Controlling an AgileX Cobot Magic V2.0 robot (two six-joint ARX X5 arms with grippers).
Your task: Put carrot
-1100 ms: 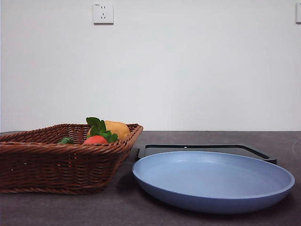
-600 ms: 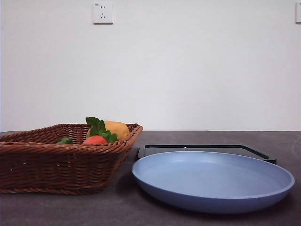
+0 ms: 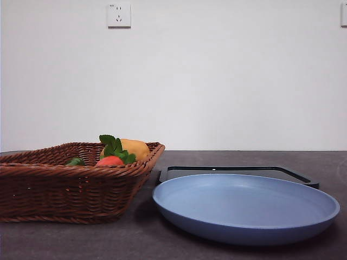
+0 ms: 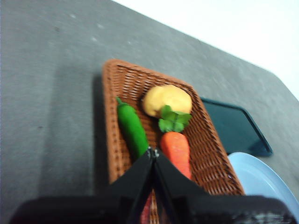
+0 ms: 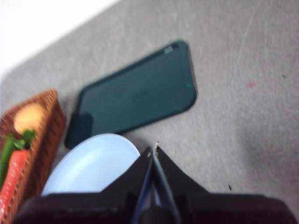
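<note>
Front view: a brown wicker basket (image 3: 65, 184) occupies the lower left of the frame, and a shallow blue plate (image 3: 246, 208) fills the lower right, its rim just beside the basket's near corner. A dark flat tray (image 3: 238, 171) lies directly behind the plate. Above the basket rim at left centre, the red-orange shoulder of the carrot (image 3: 110, 161) shows, with its green leaf tuft rising against a yellow-brown potato (image 3: 135, 148); a small green tip of a pepper (image 3: 75, 161) shows to the left of the carrot. A white wall socket (image 3: 119, 14) sits in the upper left. Neither arm enters this view.

Left wrist view: the left gripper (image 4: 153, 152) appears at lower centre, its two black jaws pressed together to a point, with nothing between them. It hangs above the basket (image 4: 112, 93) and touches nothing. Inside the basket, at frame centre, the carrot (image 4: 176, 148) lies flat with its leaves against the potato (image 4: 167, 99); the green pepper (image 4: 132, 129) lies alongside it, to its left. The plate (image 4: 259, 177) shows at the lower right edge.

Right wrist view: the right gripper (image 5: 154, 151) at lower centre is likewise closed tip to tip and empty, held above the plate's (image 5: 88, 163) edge and the grey tabletop (image 5: 243, 93). The tray (image 5: 135, 100) lies at centre, and the basket with the carrot (image 5: 14, 165) is at the left edge.
</note>
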